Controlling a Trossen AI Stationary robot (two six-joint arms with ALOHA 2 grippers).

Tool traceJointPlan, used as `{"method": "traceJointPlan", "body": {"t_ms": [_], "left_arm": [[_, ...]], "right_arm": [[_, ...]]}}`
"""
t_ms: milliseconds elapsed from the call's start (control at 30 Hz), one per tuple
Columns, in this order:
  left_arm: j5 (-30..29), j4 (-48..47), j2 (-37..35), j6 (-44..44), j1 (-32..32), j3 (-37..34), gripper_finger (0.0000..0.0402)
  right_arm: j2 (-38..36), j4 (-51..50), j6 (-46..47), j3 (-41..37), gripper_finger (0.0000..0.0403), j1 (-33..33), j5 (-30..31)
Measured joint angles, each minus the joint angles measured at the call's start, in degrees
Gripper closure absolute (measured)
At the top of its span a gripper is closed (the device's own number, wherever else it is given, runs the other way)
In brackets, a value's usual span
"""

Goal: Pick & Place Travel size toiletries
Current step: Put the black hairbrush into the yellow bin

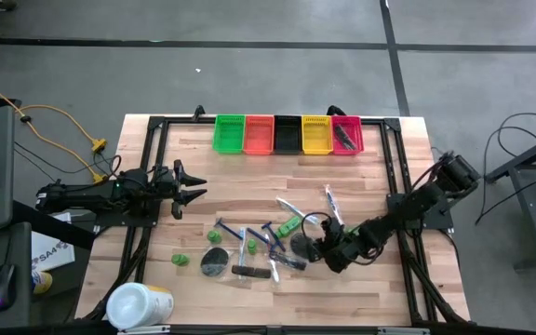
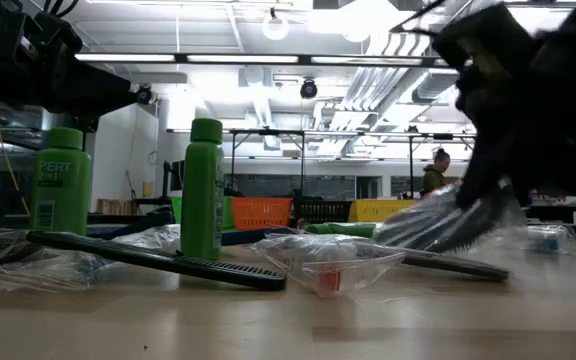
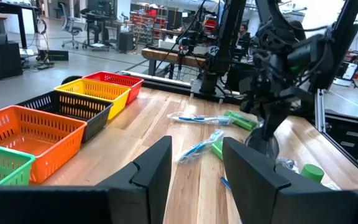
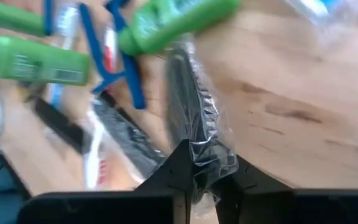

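R end effector point(image 4: 194, 177) was down among the toiletries at the worktop's point(image 1: 249, 177) near-right area, fingers pinching a black comb in clear plastic wrap point(image 4: 194, 124). Beside it lay green mini bottles point(image 4: 42, 62) and a blue razor point(image 4: 120, 62). Rest of the toiletries sat scattered across the near-centre: a round dark disc point(image 1: 215, 261), wrapped toothbrushes point(image 1: 331, 203), another green bottle point(image 1: 180, 260). L end effector point(image 1: 194, 184) hovered over the left side, well apart from the pile, fingers point(image 3: 151, 171) spread partway, nothing between them. Row of coloured bins point(image 1: 288, 134) stood along the far edge; the pink one held dark items. White tub point(image 1: 138, 304) lay at the near-left corner.
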Motion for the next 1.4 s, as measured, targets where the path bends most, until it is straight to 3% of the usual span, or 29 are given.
{"method": "traceJointPlan", "body": {"t_ms": [367,700,1033,1400], "left_arm": [[-0.01,0.02,0.0,0.0,0.0,0.0,0.0258],[0.0,0.02,0.0,0.0,0.01,0.0,0.0258],[0.0,0.01,0.0,0.0,0.0,0.0,0.0258],[0.0,0.01,0.0,0.0,0.01,0.0,0.0258]], "right_arm": [[-12.48,-3.48,-16.69,-0.02,0.0374,-5.54,1.91],[-22.3,-10.92,-39.92,0.0,0.0374,-21.75,3.61],[-22.53,-9.43,-66.68,0.02,0.0374,-42.39,4.2],[-18.0,0.85,-87.99,0.02,0.0374,-57.14,6.26]]}}
